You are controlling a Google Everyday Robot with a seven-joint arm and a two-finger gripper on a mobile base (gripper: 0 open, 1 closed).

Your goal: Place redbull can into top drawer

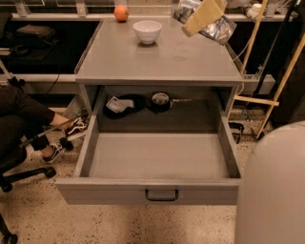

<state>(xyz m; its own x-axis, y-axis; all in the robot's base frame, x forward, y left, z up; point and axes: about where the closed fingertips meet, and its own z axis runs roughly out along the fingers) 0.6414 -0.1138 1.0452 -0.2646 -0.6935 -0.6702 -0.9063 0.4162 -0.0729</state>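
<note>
**A:** What sits closest?

**B:** A pale, rounded robot body [274, 190] fills the lower right corner and covers the drawer's front right end. Beside it, the drawer [157, 164] stands pulled well out of the grey cabinet. Its flat front faces the camera, with a dark handle [162, 195] at its centre. Inside, a few dark things lie at the shaded back.

**A:** And to the left of it?

**B:** On the speckled floor a seated person's legs reach in. One shoe [76, 127] lies near the drawer's left wall. A dark chair base [21, 175] stands nearer the camera.

**A:** What lies at the back of the drawer?

**B:** The back of the drawer is under the table top. It holds a dark heap with a pale card-like piece [113, 104] on its left. A round object [161, 100] lies just to the right, with a thin rod pointing right. I cannot tell what these things are.

**A:** And on the table?

**B:** The table [157, 62] is mostly bare grey. A white bowl [147, 31] stands upright near the back, around the middle. An orange [121, 13] sits behind it to the left, at the back edge and apart from the bowl.

**A:** Where is the can?

**B:** The can [219, 30] is at the far right, over the table's back right corner, not in the drawer. It is silvery and tilted, with its lower end toward the right edge.

**A:** And the end effector?

**B:** The end effector [202, 19] is at that same corner, coming in from the top of the view. A tan finger [206, 14] lies slantwise across the can, and the end effector is closed around it, holding it up.
</note>
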